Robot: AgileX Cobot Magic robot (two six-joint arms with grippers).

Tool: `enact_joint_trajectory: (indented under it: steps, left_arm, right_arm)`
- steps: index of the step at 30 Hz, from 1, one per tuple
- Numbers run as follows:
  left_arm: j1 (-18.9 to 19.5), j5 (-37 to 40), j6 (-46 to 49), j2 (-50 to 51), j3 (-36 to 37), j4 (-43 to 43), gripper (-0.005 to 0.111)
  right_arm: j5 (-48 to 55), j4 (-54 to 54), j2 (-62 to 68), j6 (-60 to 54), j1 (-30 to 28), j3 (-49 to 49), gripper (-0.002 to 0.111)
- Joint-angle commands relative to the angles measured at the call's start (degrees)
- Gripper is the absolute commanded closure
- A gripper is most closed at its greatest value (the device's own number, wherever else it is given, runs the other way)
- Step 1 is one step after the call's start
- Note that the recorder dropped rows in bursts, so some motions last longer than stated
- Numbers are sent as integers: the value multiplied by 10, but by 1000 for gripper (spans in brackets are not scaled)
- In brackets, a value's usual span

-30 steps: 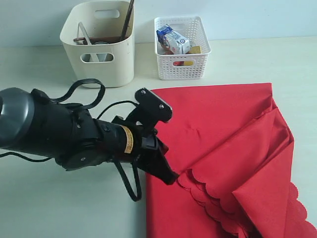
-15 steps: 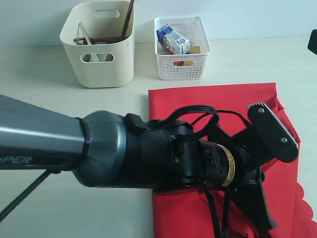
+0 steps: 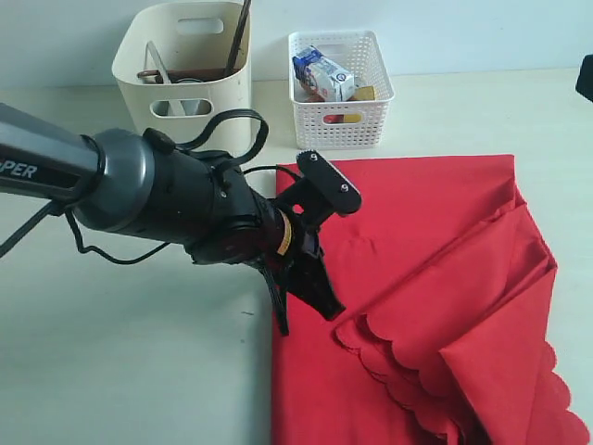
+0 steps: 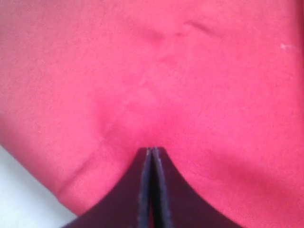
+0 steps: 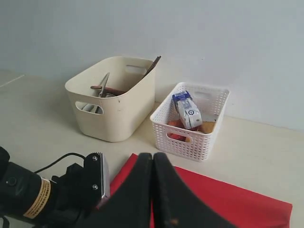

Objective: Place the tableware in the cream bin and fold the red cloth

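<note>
The red cloth [image 3: 417, 269] lies flat on the table, its right part folded over into a flap with a scalloped edge [image 3: 389, 380]. My left gripper [image 3: 329, 311] is shut, with its tips [image 4: 151, 150] down against the cloth near its left edge, and faint creases run toward them. The cream bin [image 3: 185, 102] at the back holds a silver knife [image 3: 157, 65], dark chopsticks [image 3: 239, 37] and brown wooden pieces [image 3: 185, 74]. My right gripper [image 5: 153, 156] is shut and empty. It hangs above the cloth [image 5: 223, 202] and faces the bin [image 5: 114, 109].
A white lattice basket [image 3: 338, 125] beside the bin holds a blue-silver milk carton [image 3: 322, 74] and food items. The left arm's cable [image 3: 222, 125] loops in front of the bin. A dark part of the right arm [image 3: 586, 79] shows at the right edge.
Half a second ago the left arm reached far right over the cloth, close to the camera. It is now back at the cloth's left side. The folded flap lies much as before.
</note>
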Motion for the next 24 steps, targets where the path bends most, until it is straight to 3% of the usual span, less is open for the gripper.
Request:
enact_joint_trajectory:
  steps: [1,6,12,16,24]
  left_arm:
    - [37,179,10,25,14,14,104]
    - [87,222,11,3,14,15,104]
    - [94,204,30,-40,14,13,104]
    - [70,175,44,-58,14,-14,104]
    - [-19,90,69,-59,14,-27,104]
  right_arm:
    - [-9,-2,1,-2,-3,3,108]
    - [-9,-2,1,-2,-3,3,108]
    - [-12,-2,1,-2,-3,3,108]
    - [-13,-2,1,-2,-3,3,108]
    - [-14,-2,1,-2,-3,3,108]
